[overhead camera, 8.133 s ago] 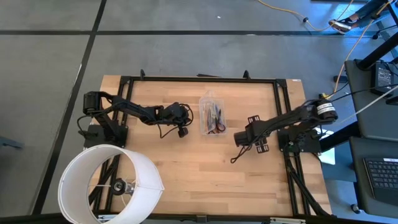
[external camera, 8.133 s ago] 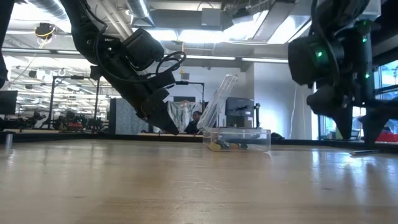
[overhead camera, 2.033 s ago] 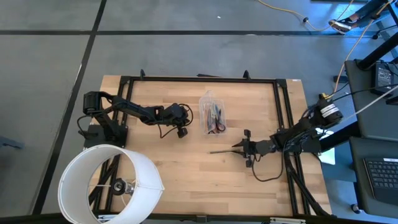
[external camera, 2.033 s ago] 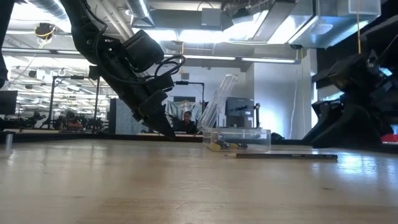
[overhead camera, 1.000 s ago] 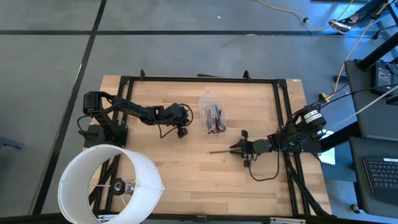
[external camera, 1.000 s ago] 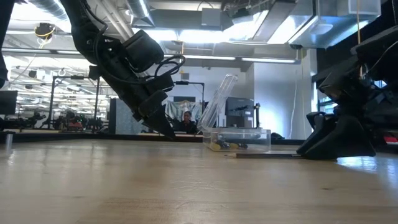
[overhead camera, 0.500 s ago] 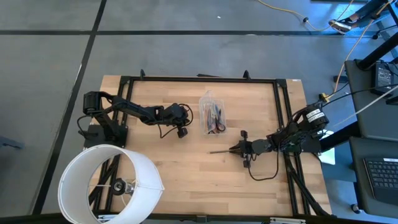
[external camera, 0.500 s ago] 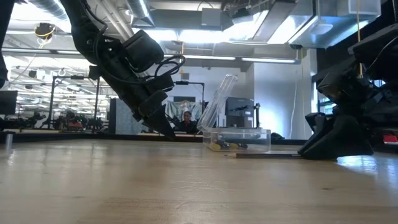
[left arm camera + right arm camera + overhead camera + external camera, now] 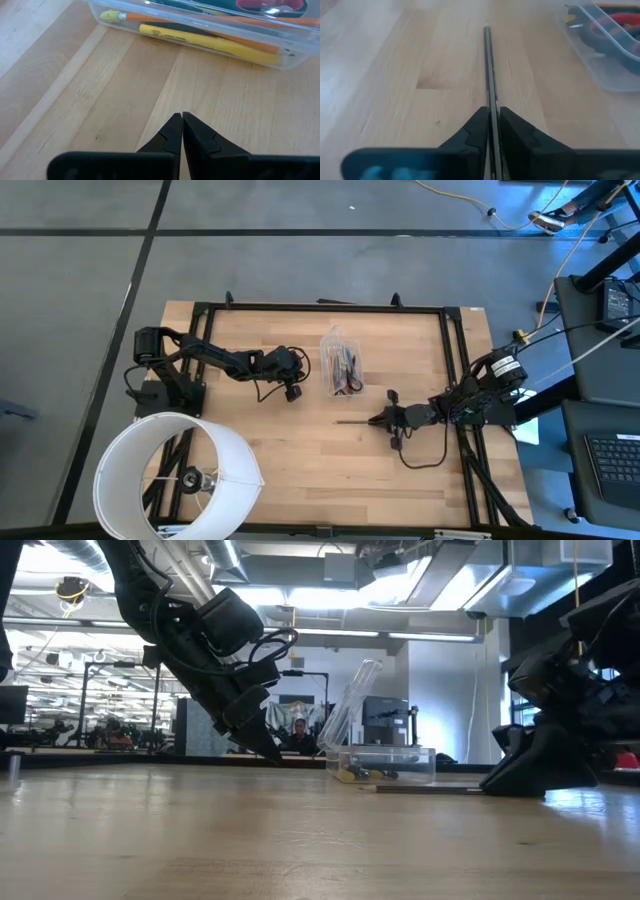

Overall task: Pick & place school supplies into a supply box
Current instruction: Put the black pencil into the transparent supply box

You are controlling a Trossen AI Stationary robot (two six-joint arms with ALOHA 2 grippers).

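- Pale butcher-block table (image 9: 300,470) inside a black frame, grey floor around; large white round cylinder (image 9: 175,475) at 7 o'clock off the near-left corner; in the low view, a bright workshop beyond the table.
- Clear plastic box (image 9: 340,365) slightly above table centre, lid (image 9: 352,700) tipped up and open; inside, a yellow pencil (image 9: 210,42), an orange pencil (image 9: 200,24) and red-handled scissors (image 9: 612,22).
- One thin dark pencil (image 9: 355,422) flat on the wood at about 5 o'clock from the box, long axis running 3-to-9 o'clock, outside the box.
- Right gripper (image 9: 384,420) low on the table at the pencil's 3 o'clock end, fingers (image 9: 475,131) clenched on that end, shaft running straight ahead between them.
- From that grasp, box toward 11 o'clock; pencil's axis roughly crosswise to the box's long side, so probably a lift and a turn needed before lowering in.
- Right arm clearly nearer the pencil.
- Left gripper (image 9: 293,388) waiting at 9 o'clock of the box, fingertips (image 9: 175,131) pressed together on nothing, box wall just ahead.
- Pencil slim, smooth, hard; box walls thin, glossy, see-through; wood matte with fine grain.
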